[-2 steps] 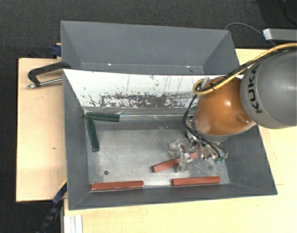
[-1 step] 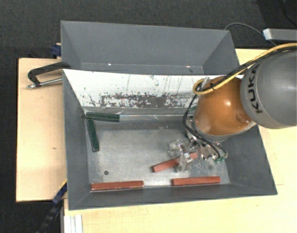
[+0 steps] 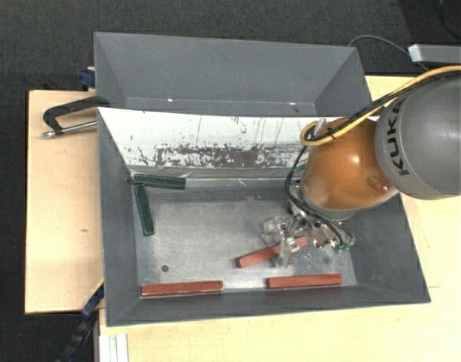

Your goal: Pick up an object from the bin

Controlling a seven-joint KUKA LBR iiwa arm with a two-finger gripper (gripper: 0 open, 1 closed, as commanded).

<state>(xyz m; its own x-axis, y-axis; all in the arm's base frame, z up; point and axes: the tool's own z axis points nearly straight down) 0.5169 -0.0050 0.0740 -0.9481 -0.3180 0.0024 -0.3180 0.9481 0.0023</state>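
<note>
My gripper hangs low over the right part of the bin floor, under the orange cover. Its metal fingers come down onto the right end of a red-brown bar that lies tilted on the floor. Just in front of it, another red-brown bar lies flat along the front wall.
Another red-brown bar lies along the front wall at the left. Two dark green bars sit in the back left corner, one along the back wall, one pointing toward the front. The arm and its cables cover the right side.
</note>
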